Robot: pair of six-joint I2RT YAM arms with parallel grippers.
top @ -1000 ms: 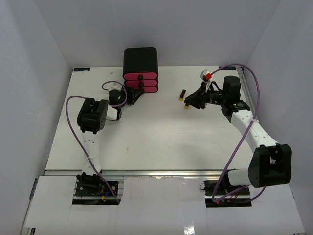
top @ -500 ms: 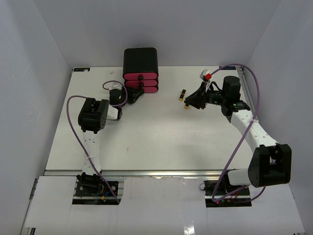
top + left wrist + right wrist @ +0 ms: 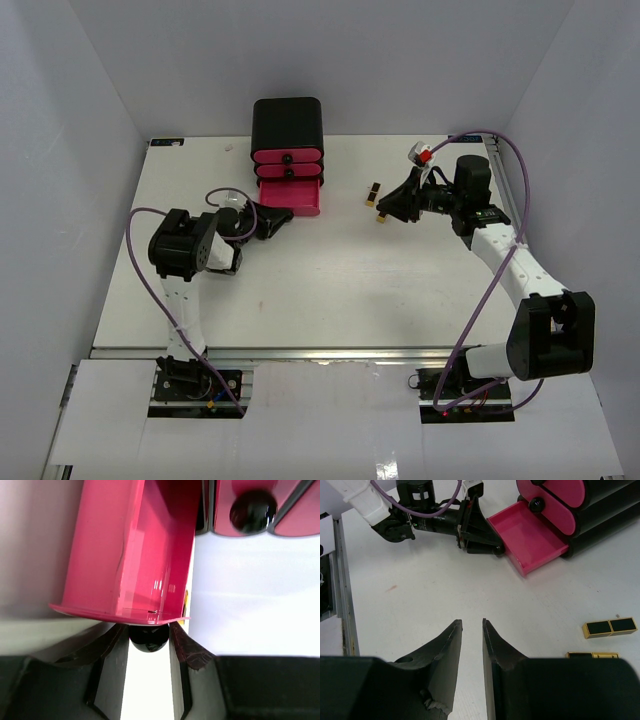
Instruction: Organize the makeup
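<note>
The left gripper (image 3: pixel 149 636) is clamped on the black knob (image 3: pixel 149 640) of the bottom pink drawer (image 3: pixel 135 550). The drawer stands drawn out of the black box (image 3: pixel 287 122) toward 6 o'clock and looks empty. A good pull runs straight along the drawer's line and stops before it leaves the box. The right gripper (image 3: pixel 472 630) hovers with a slim gap between its fingers, holding nothing. The 2 black-and-gold lipsticks (image 3: pixel 610 627) lie on the white table (image 3: pixel 330 290), at 3 o'clock of the drawer seen from above. Plain white walls enclose the table.
</note>
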